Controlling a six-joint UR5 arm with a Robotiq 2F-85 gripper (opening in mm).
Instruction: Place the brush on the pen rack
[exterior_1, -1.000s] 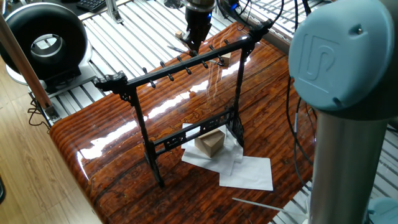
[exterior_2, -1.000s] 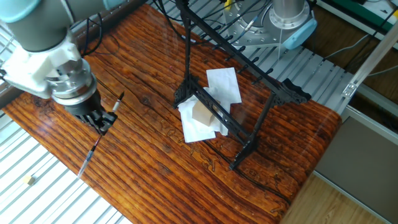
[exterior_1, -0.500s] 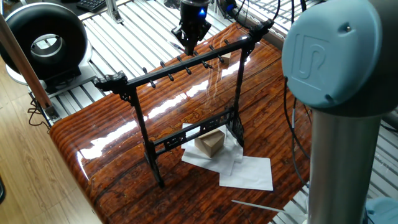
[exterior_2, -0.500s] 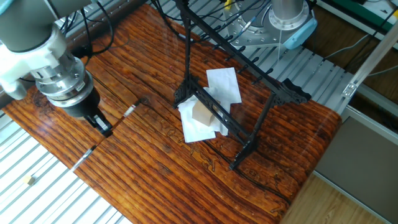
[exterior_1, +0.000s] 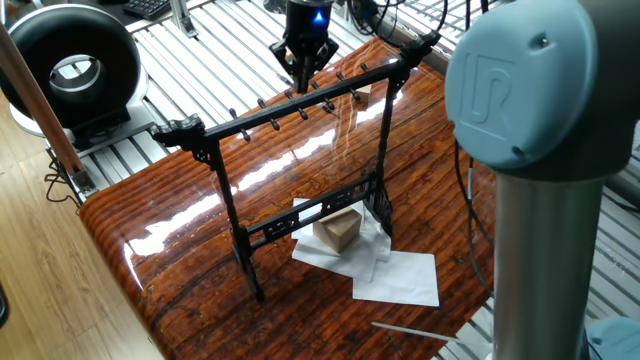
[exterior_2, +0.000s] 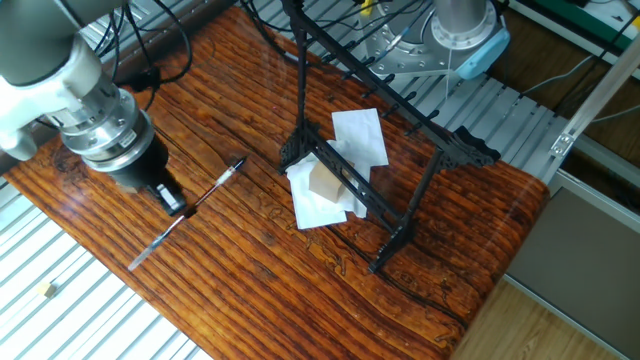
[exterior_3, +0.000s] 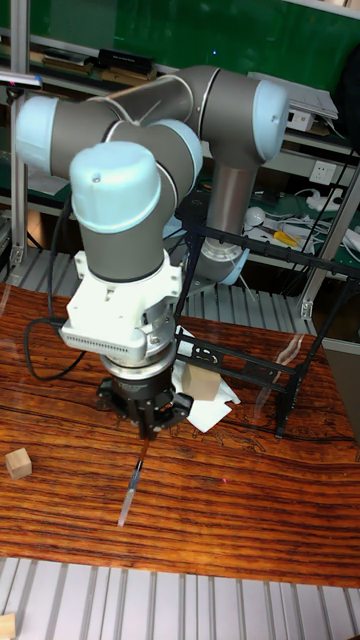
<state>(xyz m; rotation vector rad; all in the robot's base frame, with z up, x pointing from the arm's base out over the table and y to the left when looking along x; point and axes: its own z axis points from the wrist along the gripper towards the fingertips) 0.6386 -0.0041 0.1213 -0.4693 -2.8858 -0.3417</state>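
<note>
My gripper (exterior_2: 178, 205) is shut on the brush (exterior_2: 215, 183), a slim stick that looks pale grey along its lower length, with a darker end pointing toward the rack. It is held near the middle and slants across the table's left part. In the tall fixed view the gripper (exterior_3: 148, 432) points straight down, and the brush (exterior_3: 128, 497) sticks out below it, well above the wood. The pen rack (exterior_2: 412, 207) is a tall black frame standing to the right, well apart from the gripper. In one fixed view the gripper (exterior_1: 303, 72) sits behind the pen rack's pegged top bar (exterior_1: 300, 105).
A wooden block (exterior_2: 322, 185) lies on white papers (exterior_2: 360, 135) under the rack. A small wooden cube (exterior_3: 18, 462) sits on the table to the left. A pale thin rod (exterior_1: 410, 328) lies by the near edge. The arm's column (exterior_1: 540, 230) fills the right.
The gripper has turned with the brush in it. The brush's upper end has swung to the right, toward the rack, and the gripper has shifted slightly.
</note>
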